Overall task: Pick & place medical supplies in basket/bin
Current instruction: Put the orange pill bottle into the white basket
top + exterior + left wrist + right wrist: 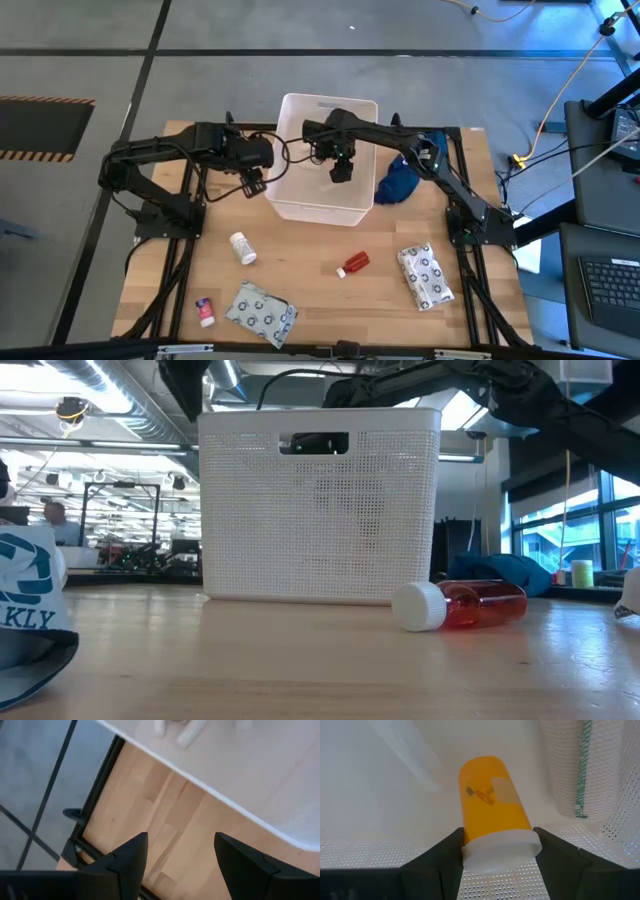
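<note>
The white tub point(325, 205) point(320, 500) stands at the table's far middle. My right gripper point(342, 170) point(500, 840) reaches down inside it, shut on an orange vial point(492, 795) with a white cap. My left gripper point(255, 183) point(180, 855) hovers open over bare wood just left of the tub. A white pill bottle point(242, 247), a red vial point(353, 264) point(465, 605), two dotted packets point(425, 275) point(262, 310) and a small tube point(205, 312) lie on the near half of the table. My right gripper pinches the orange vial at its white cap end point(501, 851), one finger on each side. The fingers come from above, pointing down into the tub. The vial's body points away below the fingers; whether its base touches the tub floor I cannot tell.
A pale gauze roll with a green stripe point(580, 770) stands in the tub beside the vial. A dark blue cloth bundle point(400, 182) lies right of the tub. Open wood lies between the scattered items at the near side.
</note>
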You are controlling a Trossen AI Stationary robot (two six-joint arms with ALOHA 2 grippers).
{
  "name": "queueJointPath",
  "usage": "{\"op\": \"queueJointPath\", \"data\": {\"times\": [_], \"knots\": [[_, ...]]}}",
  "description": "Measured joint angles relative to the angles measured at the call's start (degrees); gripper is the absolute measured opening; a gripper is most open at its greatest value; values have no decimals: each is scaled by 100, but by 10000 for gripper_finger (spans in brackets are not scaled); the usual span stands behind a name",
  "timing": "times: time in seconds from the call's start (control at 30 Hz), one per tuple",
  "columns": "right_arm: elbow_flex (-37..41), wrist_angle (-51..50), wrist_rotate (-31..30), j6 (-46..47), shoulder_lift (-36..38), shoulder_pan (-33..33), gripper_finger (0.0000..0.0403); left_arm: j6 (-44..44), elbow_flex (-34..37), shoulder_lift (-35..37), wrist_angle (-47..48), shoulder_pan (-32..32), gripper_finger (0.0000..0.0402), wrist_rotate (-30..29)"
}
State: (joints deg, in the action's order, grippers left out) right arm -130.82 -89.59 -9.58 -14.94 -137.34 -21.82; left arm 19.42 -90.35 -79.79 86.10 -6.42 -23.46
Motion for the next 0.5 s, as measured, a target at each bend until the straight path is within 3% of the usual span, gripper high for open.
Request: {"op": "queueJointPath", "data": {"times": [0.2,0.5], "knots": [[88,-35,-435,247,9,0,212,-445,0,0,-357,0,221,0],[816,-45,-501,245,2,-2,215,-822,0,0,-564,0,221,-2]]}}
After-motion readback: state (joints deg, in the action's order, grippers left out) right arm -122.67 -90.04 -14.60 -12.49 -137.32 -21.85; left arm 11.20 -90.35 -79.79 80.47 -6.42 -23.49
